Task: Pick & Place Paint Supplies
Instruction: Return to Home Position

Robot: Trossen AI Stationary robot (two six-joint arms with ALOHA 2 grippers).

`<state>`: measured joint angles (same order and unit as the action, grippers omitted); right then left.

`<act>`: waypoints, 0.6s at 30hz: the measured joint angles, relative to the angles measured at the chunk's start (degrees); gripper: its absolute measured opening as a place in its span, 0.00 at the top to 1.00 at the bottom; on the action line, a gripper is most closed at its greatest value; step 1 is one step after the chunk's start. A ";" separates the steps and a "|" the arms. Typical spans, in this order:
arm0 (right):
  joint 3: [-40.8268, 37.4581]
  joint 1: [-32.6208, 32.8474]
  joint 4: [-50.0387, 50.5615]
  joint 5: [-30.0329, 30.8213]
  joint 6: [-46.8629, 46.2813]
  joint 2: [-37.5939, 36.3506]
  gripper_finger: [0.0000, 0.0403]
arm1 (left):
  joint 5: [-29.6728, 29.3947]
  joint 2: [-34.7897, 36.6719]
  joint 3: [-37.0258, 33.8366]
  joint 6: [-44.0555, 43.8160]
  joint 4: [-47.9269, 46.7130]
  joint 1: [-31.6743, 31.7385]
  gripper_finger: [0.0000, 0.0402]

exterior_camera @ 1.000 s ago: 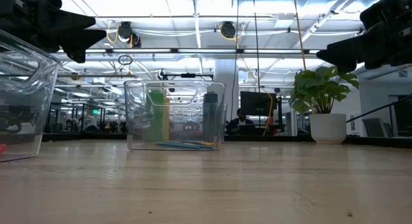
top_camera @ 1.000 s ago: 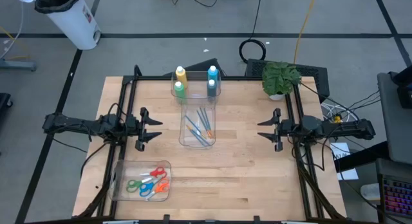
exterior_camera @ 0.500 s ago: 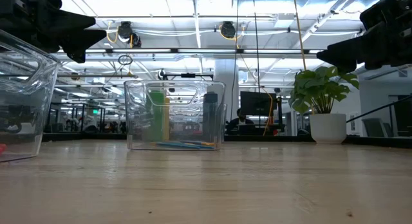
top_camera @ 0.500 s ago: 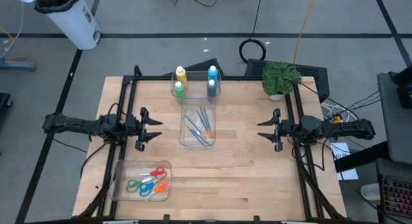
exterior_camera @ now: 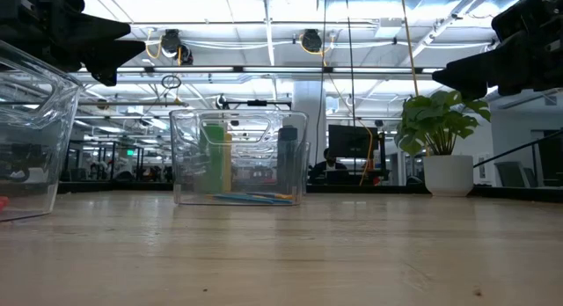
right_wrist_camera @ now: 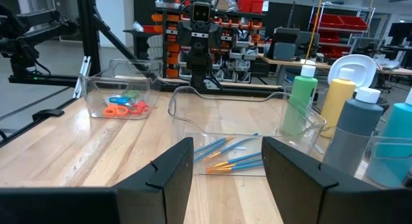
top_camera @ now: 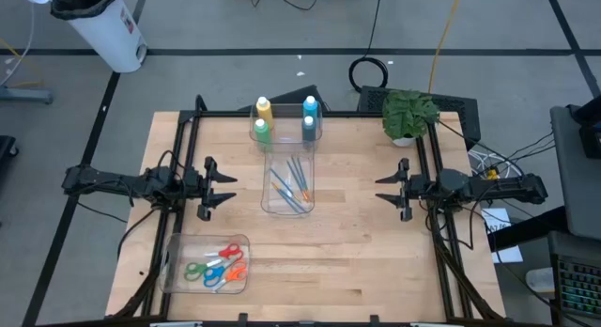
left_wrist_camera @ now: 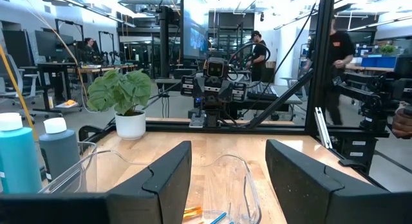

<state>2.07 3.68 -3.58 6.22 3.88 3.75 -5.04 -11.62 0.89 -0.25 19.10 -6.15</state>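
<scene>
Where the light wooden table (top_camera: 329,271) stands inside its black frame on a grey floor (top_camera: 235,73), a white waste bin (top_camera: 99,28) lies beyond the far left corner and a potted plant (top_camera: 408,114) sits at the far right corner. The low view shows a large lit workshop behind, and a person (left_wrist_camera: 336,63) is visible beyond the table in the left wrist view. Three clear bins are on the surface. The far bin (top_camera: 285,130) holds four upright white-capped bottles: yellow bottle (top_camera: 264,108) far left, green bottle (top_camera: 261,130) near left, light blue bottle (top_camera: 310,106) far right, grey-blue bottle (top_camera: 308,126) near right. The middle bin (top_camera: 267,191), just nearer than the far bin, holds the brushes (top_camera: 291,186). They lie flat on its floor, long axes running far to near with the near ends angled slightly right; the bristle ends cannot be told. The near bin (top_camera: 178,261), at the near left, holds red, orange, green and blue scissors (top_camera: 218,267). The left gripper (top_camera: 225,189) hangs over the table's left side and the right gripper (top_camera: 383,190) over its right side, facing each other, each with fingers spread and holding nothing, both well apart from the bins.
</scene>
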 joint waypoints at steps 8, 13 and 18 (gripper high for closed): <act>-0.04 0.00 0.18 0.12 -0.01 0.01 0.56 | 0.00 0.01 0.00 0.00 0.02 0.00 0.48; -0.04 0.00 1.42 0.15 0.48 0.02 0.57 | -0.01 0.00 0.00 0.00 -0.01 0.02 0.48; -0.04 0.02 3.26 3.92 0.25 0.08 0.57 | -0.02 0.01 0.00 0.00 0.00 0.00 0.48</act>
<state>2.02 3.70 -0.32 10.14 4.13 3.83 -5.06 -11.61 0.89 -0.25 19.09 -6.15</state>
